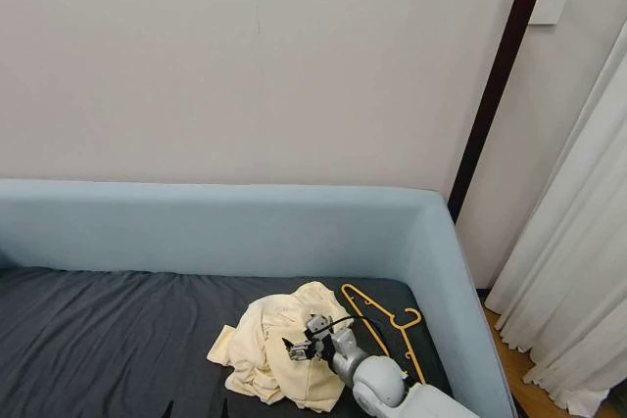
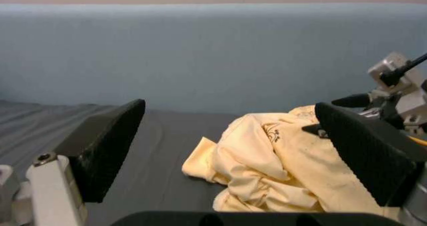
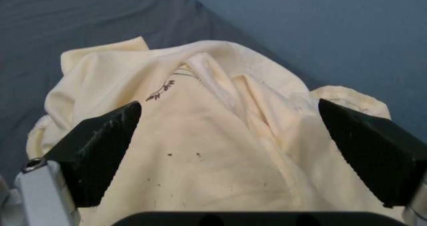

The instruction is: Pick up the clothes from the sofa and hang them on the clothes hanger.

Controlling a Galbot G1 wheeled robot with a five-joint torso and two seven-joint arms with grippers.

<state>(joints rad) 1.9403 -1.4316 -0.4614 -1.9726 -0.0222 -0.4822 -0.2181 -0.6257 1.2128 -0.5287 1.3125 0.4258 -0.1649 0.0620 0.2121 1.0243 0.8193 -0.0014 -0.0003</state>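
A crumpled cream garment (image 1: 274, 345) lies on the sofa's dark grey seat (image 1: 108, 340), near its right end. Beside it rests an orange hanger (image 1: 384, 323). My right gripper (image 1: 297, 348) hovers open just over the garment; in the right wrist view the gripper (image 3: 233, 153) has its black fingers (image 3: 100, 153) spread wide above the cloth (image 3: 207, 136). My left gripper (image 1: 196, 410) sits low at the seat's front, open; in the left wrist view this gripper (image 2: 233, 151) faces the garment (image 2: 267, 171) from the side, short of it.
The light blue sofa back (image 1: 216, 227) and right armrest (image 1: 460, 310) wall in the seat. A dark rack pole (image 1: 495, 85) rises behind the armrest. White curtains (image 1: 578, 281) hang at the right over a wooden floor.
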